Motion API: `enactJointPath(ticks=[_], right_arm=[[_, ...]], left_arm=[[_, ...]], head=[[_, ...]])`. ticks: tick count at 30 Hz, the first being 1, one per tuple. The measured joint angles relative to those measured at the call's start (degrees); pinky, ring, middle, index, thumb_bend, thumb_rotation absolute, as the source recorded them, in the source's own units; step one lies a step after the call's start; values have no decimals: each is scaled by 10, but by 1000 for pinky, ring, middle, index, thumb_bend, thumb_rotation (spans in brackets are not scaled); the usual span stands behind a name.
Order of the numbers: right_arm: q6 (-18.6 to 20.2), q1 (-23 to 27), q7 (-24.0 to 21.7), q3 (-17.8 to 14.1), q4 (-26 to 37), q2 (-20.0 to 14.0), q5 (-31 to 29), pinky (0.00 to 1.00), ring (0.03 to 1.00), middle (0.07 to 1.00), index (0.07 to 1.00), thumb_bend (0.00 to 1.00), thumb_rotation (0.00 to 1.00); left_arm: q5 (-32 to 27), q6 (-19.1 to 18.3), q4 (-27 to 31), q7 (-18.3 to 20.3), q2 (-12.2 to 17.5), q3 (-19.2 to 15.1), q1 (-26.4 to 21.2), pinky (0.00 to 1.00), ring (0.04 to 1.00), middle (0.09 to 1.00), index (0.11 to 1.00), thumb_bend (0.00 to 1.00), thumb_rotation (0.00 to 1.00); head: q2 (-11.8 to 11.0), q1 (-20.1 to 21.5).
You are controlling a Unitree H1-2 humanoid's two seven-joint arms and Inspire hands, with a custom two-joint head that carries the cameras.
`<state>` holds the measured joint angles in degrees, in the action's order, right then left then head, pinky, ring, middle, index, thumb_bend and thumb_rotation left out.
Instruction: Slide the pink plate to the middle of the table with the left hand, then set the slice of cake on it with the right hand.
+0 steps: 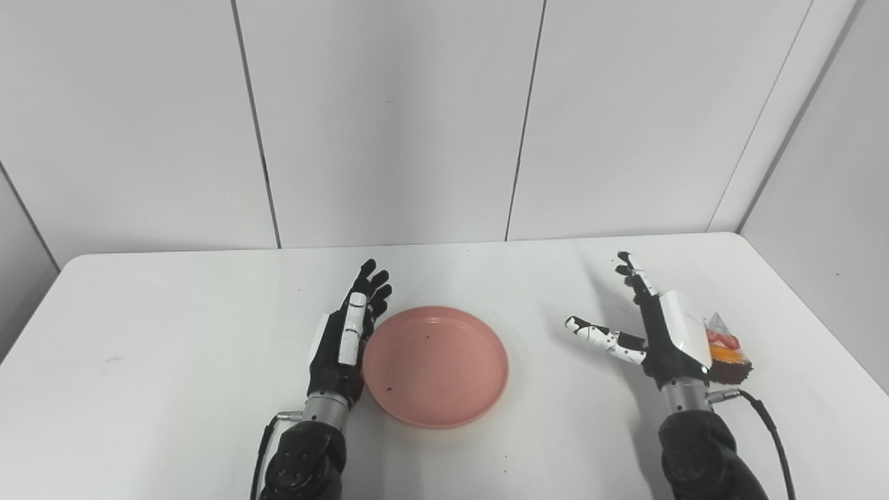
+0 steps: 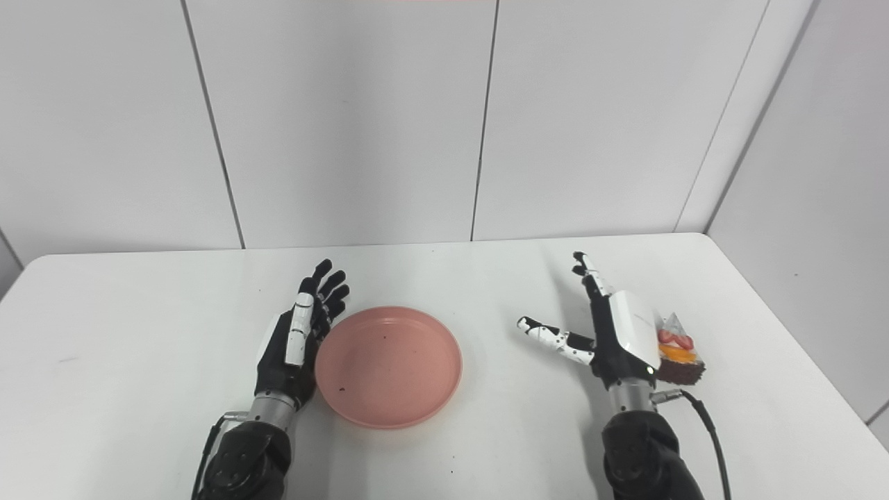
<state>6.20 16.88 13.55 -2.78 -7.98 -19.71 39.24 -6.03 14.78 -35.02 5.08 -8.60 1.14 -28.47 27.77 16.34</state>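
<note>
The pink plate (image 1: 435,364) lies flat near the middle of the white table (image 1: 173,333), nothing on it but a few crumbs. My left hand (image 1: 347,337) stands edge-on right against the plate's left rim, open, fingers straight and pointing away. My right hand (image 1: 649,330) is open too, thumb spread toward the plate, well to the plate's right. Just behind the right hand's back sits the slice of cake (image 2: 679,357), dark base with orange and red fruit on top, partly hidden by the hand in both views. Neither hand holds anything.
The table's right edge (image 1: 826,326) runs close to the cake. White wall panels (image 1: 389,118) stand behind the far edge. A black cable (image 1: 771,423) trails from the right wrist.
</note>
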Motion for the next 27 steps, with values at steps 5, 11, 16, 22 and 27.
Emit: enactJointPath(ticks=[5, 11, 16, 22, 27], right_arm=[[72, 0, -25, 6, 52, -12, 49, 812, 861, 865, 874, 855, 606], [173, -3, -111, 4, 130, -46, 80, 848, 895, 890, 880, 845, 547], [200, -12, -152, -5, 153, -54, 86, 934, 905, 898, 879, 837, 419], [205, -20, -219, -39, 163, -75, 111, 970, 923, 917, 890, 849, 400], [206, -21, -309, -71, 168, -72, 171, 934, 911, 903, 874, 887, 428]], left_arm=[[-12, 9, -12, 12, 2, -2, -6, 950, 933, 939, 929, 639, 1000], [-14, 9, -10, 12, 4, -3, -6, 958, 936, 942, 927, 643, 1000], [-15, 20, -15, 17, 6, -2, -8, 953, 937, 945, 934, 642, 1000], [-15, 23, -17, 16, 6, -2, -8, 948, 935, 944, 935, 647, 1000], [-15, 24, -16, 16, 7, -2, -8, 957, 935, 942, 931, 645, 1000]], head=[[0, 14], [2, 14], [3, 14], [3, 14], [3, 12]])
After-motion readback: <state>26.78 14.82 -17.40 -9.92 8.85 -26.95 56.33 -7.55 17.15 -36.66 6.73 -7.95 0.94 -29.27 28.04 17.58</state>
